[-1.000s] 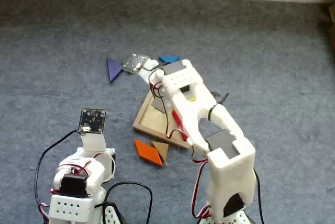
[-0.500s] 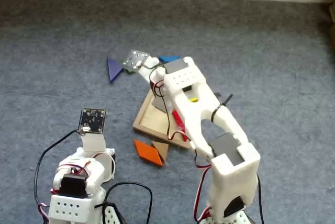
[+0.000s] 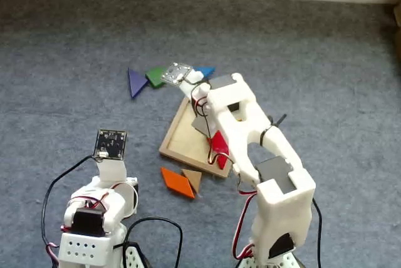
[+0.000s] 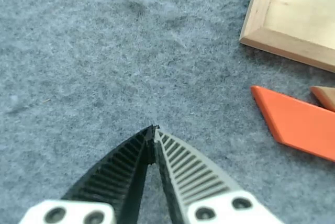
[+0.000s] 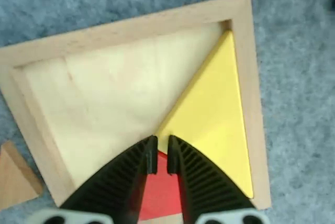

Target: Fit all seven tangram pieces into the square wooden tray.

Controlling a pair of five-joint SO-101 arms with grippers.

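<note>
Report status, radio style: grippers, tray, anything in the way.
Left gripper shut, empty, over carpet. Right gripper barely open above tray; yellow triangle and red piece inside. Nothing in the way.

Wooden tray (image 3: 187, 160) on grey carpet (image 3: 75, 42)

Half free inside the tray (image 5: 131, 28).
Open over bare wood beside yellow triangle (image 5: 214, 103) and red piece (image 5: 162, 195); overhung by right arm (image 3: 241, 124).
</note>
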